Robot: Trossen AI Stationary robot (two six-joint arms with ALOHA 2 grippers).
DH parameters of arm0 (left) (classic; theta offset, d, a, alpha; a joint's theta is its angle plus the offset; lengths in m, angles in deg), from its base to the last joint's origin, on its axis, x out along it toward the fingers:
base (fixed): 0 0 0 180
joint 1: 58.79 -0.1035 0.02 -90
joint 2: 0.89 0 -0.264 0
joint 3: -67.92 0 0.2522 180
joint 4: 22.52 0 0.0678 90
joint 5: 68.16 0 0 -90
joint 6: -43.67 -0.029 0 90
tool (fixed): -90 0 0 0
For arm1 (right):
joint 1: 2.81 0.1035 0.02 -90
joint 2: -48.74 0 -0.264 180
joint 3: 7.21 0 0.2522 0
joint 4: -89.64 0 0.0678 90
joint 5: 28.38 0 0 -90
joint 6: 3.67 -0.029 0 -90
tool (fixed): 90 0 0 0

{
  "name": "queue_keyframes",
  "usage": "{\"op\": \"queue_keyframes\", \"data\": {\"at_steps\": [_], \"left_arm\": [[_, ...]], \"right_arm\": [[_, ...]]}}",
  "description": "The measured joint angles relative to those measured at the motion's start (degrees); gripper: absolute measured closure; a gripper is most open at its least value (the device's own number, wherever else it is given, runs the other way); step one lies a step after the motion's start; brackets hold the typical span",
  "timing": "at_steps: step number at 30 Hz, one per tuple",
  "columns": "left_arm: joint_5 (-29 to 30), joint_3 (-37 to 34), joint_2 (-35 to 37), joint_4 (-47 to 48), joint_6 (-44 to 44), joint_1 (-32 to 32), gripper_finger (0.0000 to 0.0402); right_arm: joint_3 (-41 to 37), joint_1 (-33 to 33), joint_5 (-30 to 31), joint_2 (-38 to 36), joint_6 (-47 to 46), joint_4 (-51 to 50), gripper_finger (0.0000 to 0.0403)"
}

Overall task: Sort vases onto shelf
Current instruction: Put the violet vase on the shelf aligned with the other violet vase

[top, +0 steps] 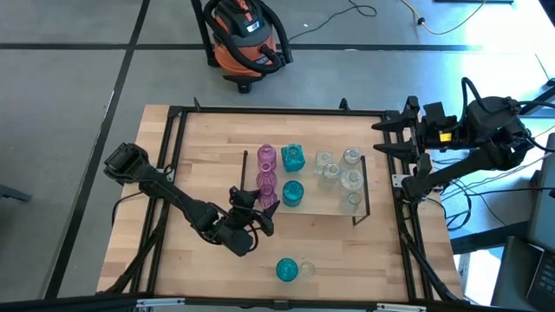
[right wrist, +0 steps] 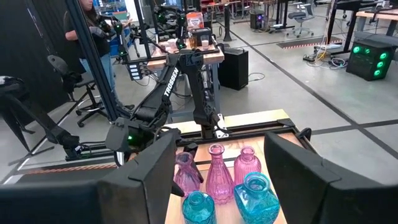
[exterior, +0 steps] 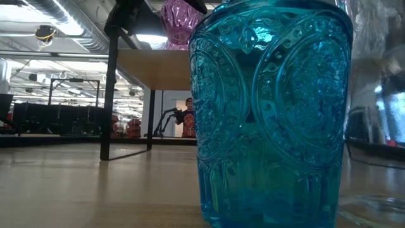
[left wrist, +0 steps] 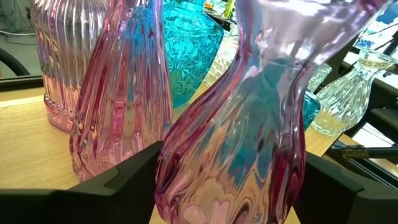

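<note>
The left arm reaches low across the desk (top: pixel 199 139), its left tool (top: pixel 257 214) at the shelf's (top: pixel 305 201) near corner, fingers (left wrist: pixel 118 180) pinching a pink vase (left wrist: pixel 242 137). Just beyond it stand two more pink vases (top: pixel 266 169), then teal ones (top: pixel 292 157) and clear ones (top: pixel 350 179). The right arm is folded off the desk's edge, its right tool (right wrist: pixel 217 180) spread.

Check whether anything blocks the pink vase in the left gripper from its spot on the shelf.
Nothing visible does. The left gripper holds the pink vase at the shelf front edge, in line in front of two pink vases already standing there.
</note>
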Motion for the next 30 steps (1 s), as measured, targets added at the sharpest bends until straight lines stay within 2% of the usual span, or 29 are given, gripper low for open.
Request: {"op": "queue_keyframes", "data": {"at_steps": [20, 30], "left_arm": [[1.3, 0.0, 0.0, -0.4, 0.0, 0.0, 0.0106], [1.1, -0.2, 2.7, 0.6, 1.3, 0.1, 0.0107]], "right_arm": [[0.0, 0.0, -0.2, 0.0, -0.7, 0.0, 0.0182], [0.0, 0.0, -0.6, 0.0, -0.8, 0.0, 0.0182]]}}
